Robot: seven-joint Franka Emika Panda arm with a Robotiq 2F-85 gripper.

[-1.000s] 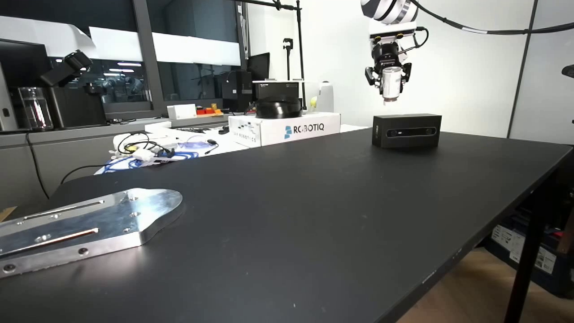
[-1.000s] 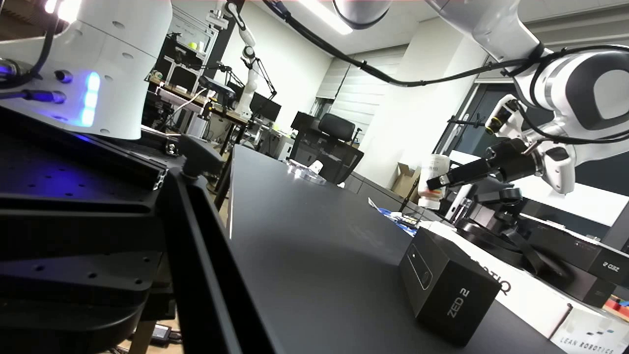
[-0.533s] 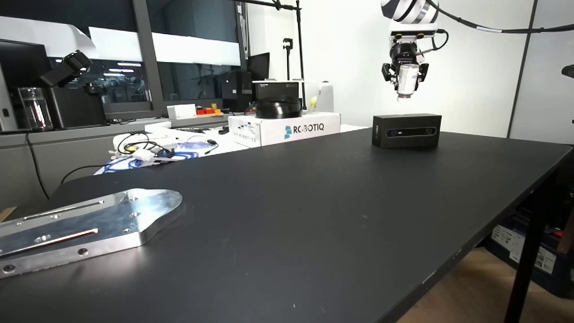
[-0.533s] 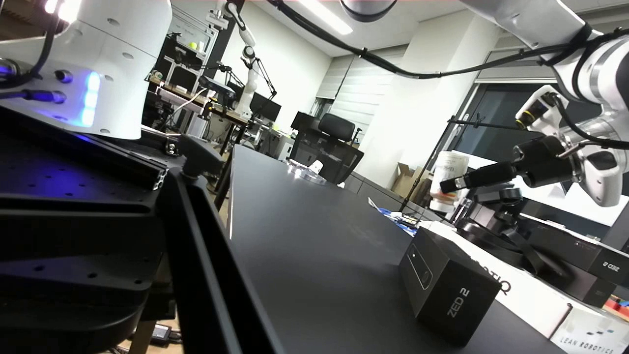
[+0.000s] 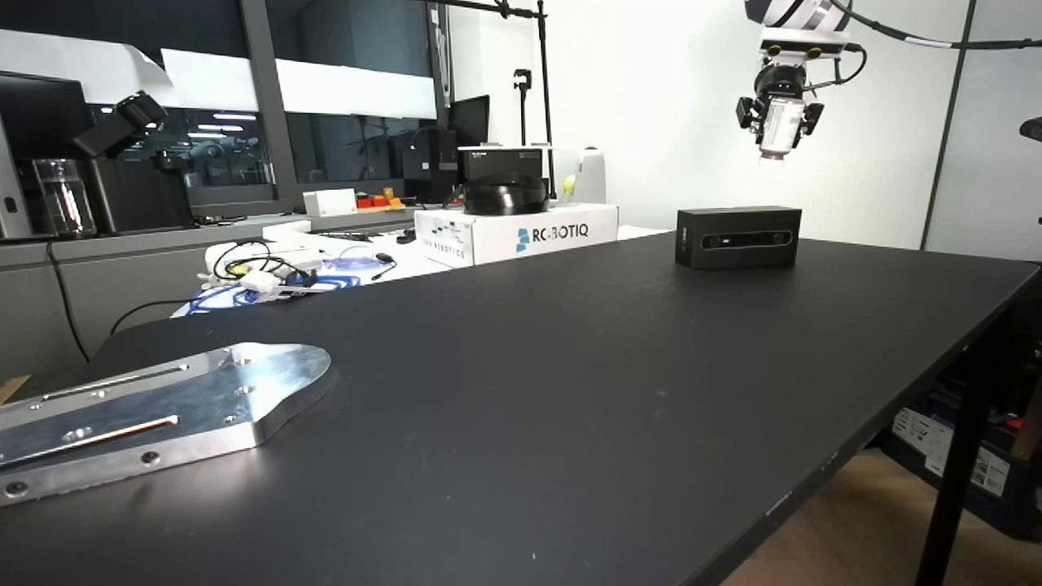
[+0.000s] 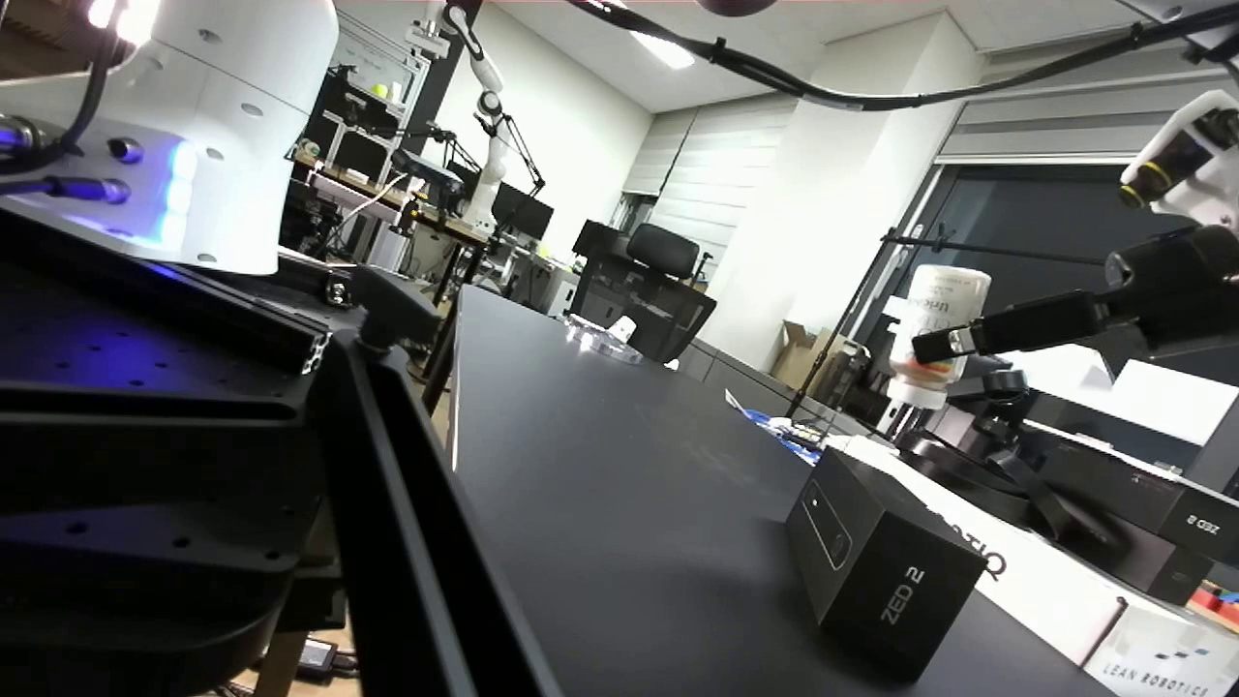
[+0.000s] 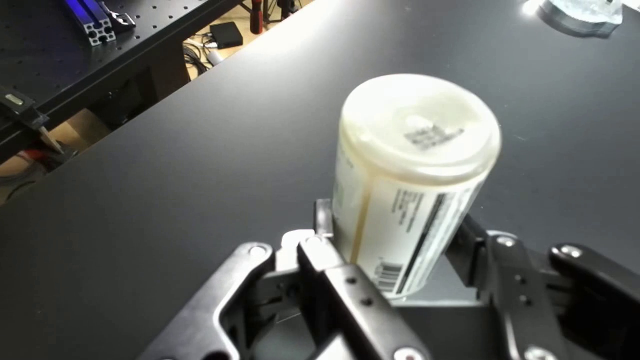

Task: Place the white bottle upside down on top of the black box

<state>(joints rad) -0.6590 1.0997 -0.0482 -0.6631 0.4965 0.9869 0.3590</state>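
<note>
The white bottle, with a printed label, is held cap-down with a slight tilt in an exterior view (image 5: 783, 124). It also shows in an exterior view (image 6: 941, 315) and, base toward the camera, in the wrist view (image 7: 420, 130). My gripper (image 5: 779, 122) is shut on the bottle's sides; its fingers also show in the wrist view (image 7: 395, 225). The black box (image 5: 737, 238) lies on the dark table, seen also in an exterior view (image 6: 886, 566). The bottle is in the air, higher than the box and apart from it. I cannot make out the box in the wrist view.
The dark table (image 5: 521, 382) carries a metal plate (image 5: 171, 399) at its far end from the box. A white printed carton (image 5: 541, 234) with black items on it stands behind the table. Cables (image 5: 269, 277) lie on a side surface. The robot's base (image 6: 194, 136) stands beside the table.
My gripper has moved with the bottle, rightward and slightly up in both exterior views. The bottle has become a little more tilted. The black box has not moved.
</note>
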